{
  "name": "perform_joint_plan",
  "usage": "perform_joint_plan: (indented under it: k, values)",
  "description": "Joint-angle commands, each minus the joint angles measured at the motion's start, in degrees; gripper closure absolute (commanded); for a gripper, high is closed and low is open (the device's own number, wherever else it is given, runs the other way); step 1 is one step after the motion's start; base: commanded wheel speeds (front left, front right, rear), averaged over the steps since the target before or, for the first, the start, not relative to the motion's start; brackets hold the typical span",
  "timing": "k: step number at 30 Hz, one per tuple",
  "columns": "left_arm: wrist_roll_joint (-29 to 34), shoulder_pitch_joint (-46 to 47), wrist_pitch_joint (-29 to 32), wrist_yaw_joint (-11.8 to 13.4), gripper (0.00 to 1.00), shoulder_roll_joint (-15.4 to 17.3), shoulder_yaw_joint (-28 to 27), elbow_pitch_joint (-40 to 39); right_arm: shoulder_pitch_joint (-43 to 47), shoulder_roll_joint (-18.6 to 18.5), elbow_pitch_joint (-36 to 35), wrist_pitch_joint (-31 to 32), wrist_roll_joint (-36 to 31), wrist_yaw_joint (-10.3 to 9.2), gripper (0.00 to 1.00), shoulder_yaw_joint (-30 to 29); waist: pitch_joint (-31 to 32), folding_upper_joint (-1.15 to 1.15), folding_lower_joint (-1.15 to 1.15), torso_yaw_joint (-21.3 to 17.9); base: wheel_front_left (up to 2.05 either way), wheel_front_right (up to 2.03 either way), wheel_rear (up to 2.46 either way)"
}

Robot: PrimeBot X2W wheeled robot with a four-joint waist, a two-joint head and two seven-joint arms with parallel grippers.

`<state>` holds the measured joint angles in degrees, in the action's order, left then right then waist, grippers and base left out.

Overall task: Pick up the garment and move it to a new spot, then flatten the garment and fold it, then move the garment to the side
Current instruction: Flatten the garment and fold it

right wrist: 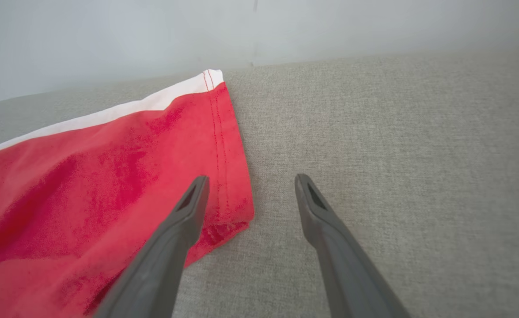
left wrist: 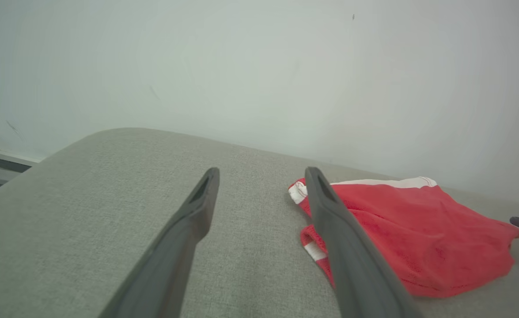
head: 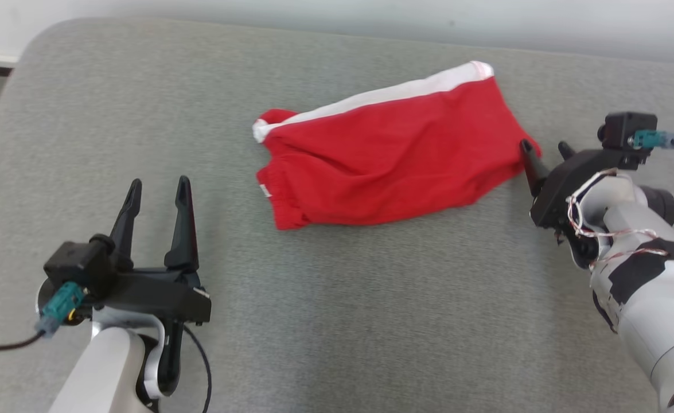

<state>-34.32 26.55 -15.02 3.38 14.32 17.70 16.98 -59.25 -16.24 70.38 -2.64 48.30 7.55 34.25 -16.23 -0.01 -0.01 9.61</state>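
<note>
The garment (head: 388,155) is a pair of red shorts with a white band along its far edge. It lies free on the far middle of the grey fabric-covered worktop (head: 337,321), slanting so that its right end sits farther away than its left. It looks doubled over on itself. The left end is gathered and rumpled, the right end finishes in a straight stitched hem, and soft creases run across the middle, so it is probably not fully flattened.

The right gripper (head: 543,145) sits at the near right corner of the hem. Its jaws are spread, with one finger over the red cloth and the other over bare worktop, well placed to pinch that corner. It holds nothing.

The left gripper (head: 160,181) waits at the near left, well apart from the cloth. Its jaws are also wide and empty, pointing toward the far edge of the worktop.
</note>
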Motion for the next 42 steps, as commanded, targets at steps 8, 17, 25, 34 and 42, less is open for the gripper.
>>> perform_joint_plan:
  k: [8, 17, 25, 34, 42]
  values:
    - [8.4, -4.7, -0.1, 2.6, 0.00, -0.4, -2.5, -2.3, 2.4, 0.6, 2.6, 1.7, 0.4, -0.13, 0.00, 0.1, 0.9, 0.01, 0.01, 3.3, 0.00, 0.00, 0.00]
    - [12.7, -11.4, -0.1, 4.0, 0.00, -0.8, -6.2, -3.9, 4.4, 2.3, 3.5, 4.3, 1.7, -0.13, 0.41, -1.0, 2.3, 0.01, 0.01, 3.5, 0.00, 0.00, 0.00]
    - [12.6, -14.4, -0.1, 2.9, 0.00, -1.9, -7.6, -2.4, 7.5, 3.6, 2.3, -0.4, 3.1, -0.13, 1.00, -1.7, 6.1, 0.01, 0.01, 3.4, 0.00, 0.00, 0.00]
    - [12.4, -18.6, 0.3, 2.2, 0.00, -0.7, -7.3, -0.9, 19.3, 1.3, -8.1, -6.3, 6.5, -0.13, 1.00, 0.8, 13.2, 0.01, 0.01, 0.6, 0.00, 0.00, 0.00]
    - [11.9, -21.5, 1.7, 2.6, 0.00, 0.2, -6.8, -2.4, 31.5, -3.1, -20.2, -8.4, 9.8, -0.13, 1.00, 3.3, 16.7, 0.01, 0.01, -2.6, 0.00, 0.00, 0.00]
